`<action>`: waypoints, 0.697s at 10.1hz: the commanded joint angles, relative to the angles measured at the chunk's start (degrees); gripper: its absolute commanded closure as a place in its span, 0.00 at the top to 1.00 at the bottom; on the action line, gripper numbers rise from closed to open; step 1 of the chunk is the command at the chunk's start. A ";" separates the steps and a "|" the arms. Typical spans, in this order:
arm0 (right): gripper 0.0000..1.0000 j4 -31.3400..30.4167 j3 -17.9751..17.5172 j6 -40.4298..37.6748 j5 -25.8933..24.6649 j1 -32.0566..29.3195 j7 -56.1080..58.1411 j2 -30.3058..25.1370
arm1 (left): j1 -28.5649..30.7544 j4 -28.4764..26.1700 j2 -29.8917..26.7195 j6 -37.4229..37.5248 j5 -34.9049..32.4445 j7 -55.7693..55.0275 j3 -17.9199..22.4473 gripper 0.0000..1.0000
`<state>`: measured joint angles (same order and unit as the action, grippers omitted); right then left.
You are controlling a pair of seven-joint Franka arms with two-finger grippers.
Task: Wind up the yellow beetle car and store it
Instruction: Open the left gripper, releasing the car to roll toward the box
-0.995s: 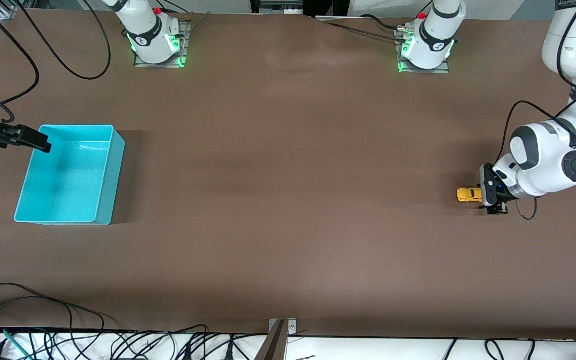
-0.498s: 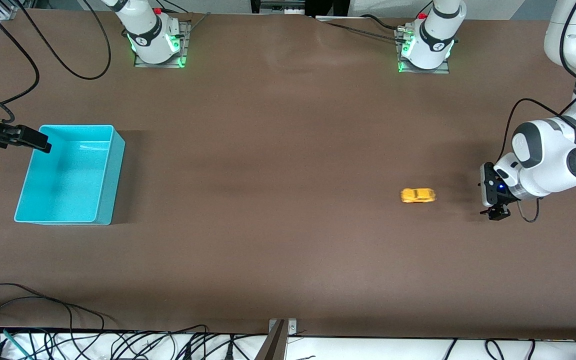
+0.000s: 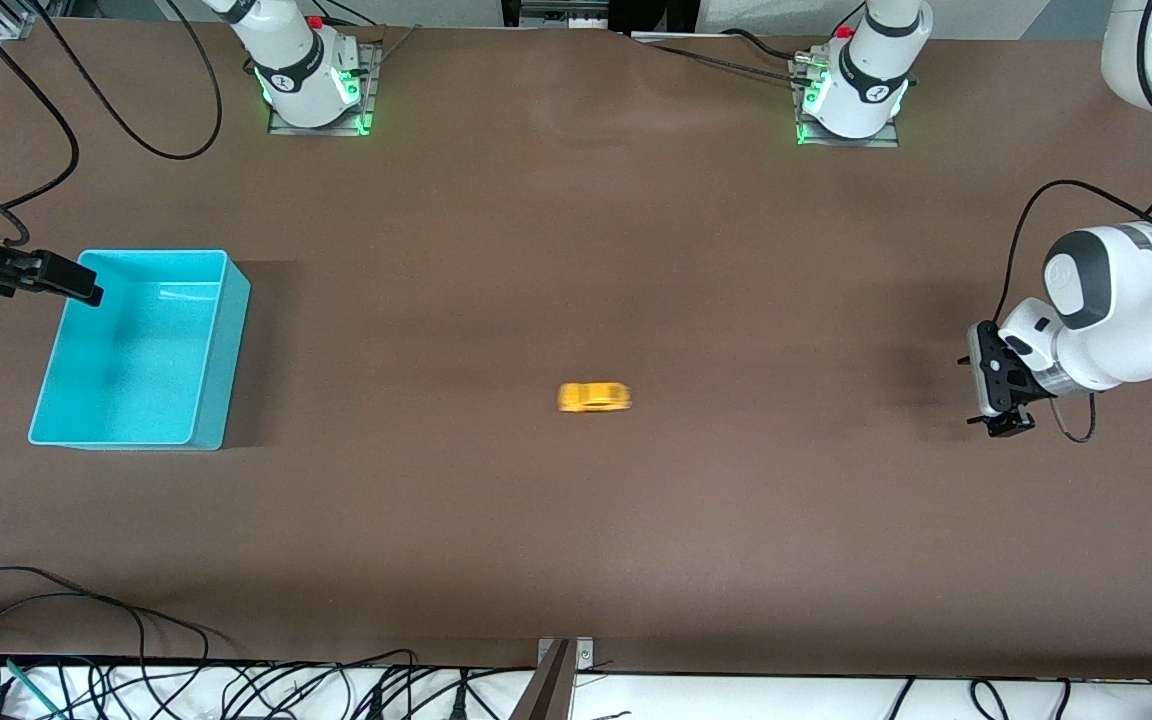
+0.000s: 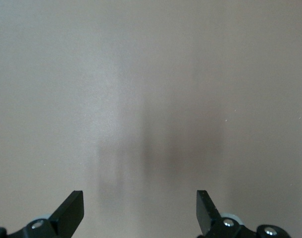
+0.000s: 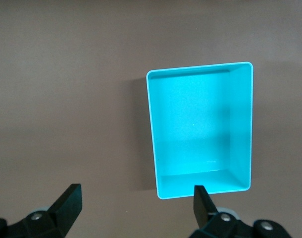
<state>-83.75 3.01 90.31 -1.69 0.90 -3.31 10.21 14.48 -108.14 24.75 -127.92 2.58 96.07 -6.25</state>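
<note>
Toward the left arm's end of the table, the left gripper (image 3: 1002, 424) hangs low over bare brown tabletop (image 3: 576, 520), its fingers (image 4: 72, 213) spread apart and holding nothing. Well apart from it, the yellow beetle car (image 3: 595, 398) sits mid-table, blurred. At the other end the right gripper (image 3: 86, 292), also spread wide and empty, waits above the cyan bin (image 3: 219, 345).

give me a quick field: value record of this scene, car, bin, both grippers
car: yellow beetle car on the table mid-way between the arms' ends, free of both grippers
bin: cyan bin at the right arm's end, nothing in it
left gripper: left gripper open, holding nothing, low over bare table at the left arm's end
right gripper: right gripper open, holding nothing, over the bin's edge
</note>
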 commanded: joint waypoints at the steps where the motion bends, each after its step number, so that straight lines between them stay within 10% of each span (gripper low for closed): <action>1: 1.00 1.05 -0.11 -1.10 0.63 -0.29 0.76 0.34 | 0.11 2.57 -1.28 5.56 1.99 -6.21 -1.92 1.00; 7: 1.00 0.87 -0.03 -1.28 0.54 -0.37 0.84 0.52 | -0.50 4.60 -8.21 17.07 1.64 -25.97 -5.18 1.00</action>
<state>-83.75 3.04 90.23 -1.69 0.88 -3.31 10.23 14.34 -103.06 20.39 -114.35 2.67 75.21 -11.12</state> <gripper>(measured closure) 0.000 0.000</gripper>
